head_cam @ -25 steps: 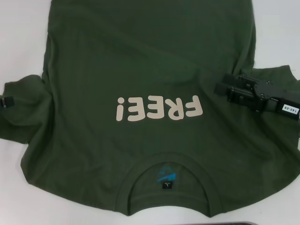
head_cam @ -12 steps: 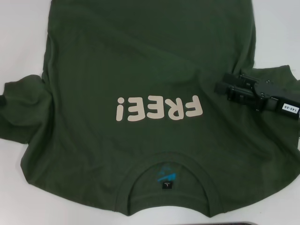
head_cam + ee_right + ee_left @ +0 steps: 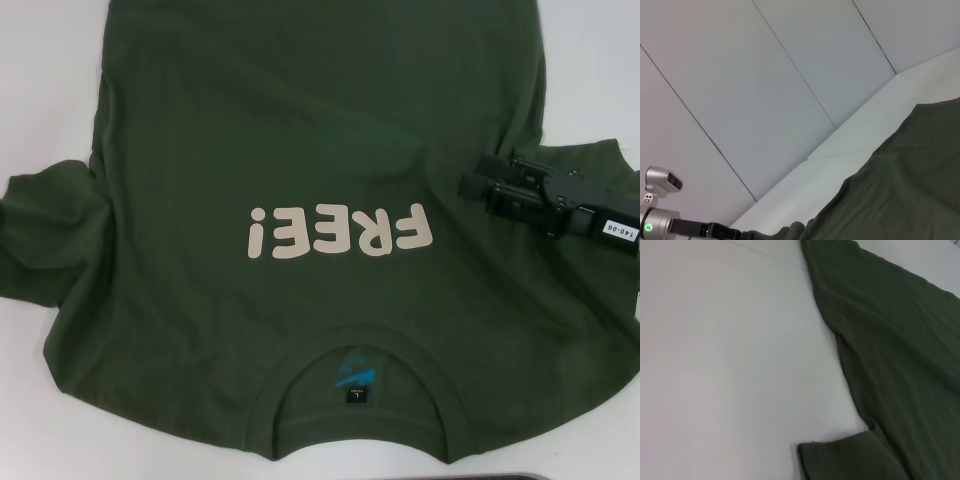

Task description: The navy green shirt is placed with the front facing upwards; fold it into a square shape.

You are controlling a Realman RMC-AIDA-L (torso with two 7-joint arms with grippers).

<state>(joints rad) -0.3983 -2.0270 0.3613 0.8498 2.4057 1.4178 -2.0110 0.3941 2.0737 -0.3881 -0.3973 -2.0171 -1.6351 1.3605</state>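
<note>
Since the earlier head frames: left gripper's black tip has gone from the left sleeve's outer edge; right gripper has stayed still, otherwise as before.

Table [image 3: 40,90]: white surface, bare at both sides of the garment.

Navy green shirt [image 3: 300,140]: spread flat, front up, covering most of the table. Collar [image 3: 355,395] nearest the robot, hem at the far side. Cream letters "FREE!" [image 3: 340,232] across the chest, reading upside down from the head view. Both sleeves lie outward, the left one rumpled. Small blue print and black tag inside the collar.

Right gripper [image 3: 480,183]: black, lying low over the right sleeve and shoulder, pointing inward toward the chest. Its fingers stand apart; whether they touch the cloth cannot be told.

Left gripper: at the lower left of the right wrist view; its wrist camera shows the shirt's edge and a sleeve end on the table.
</note>
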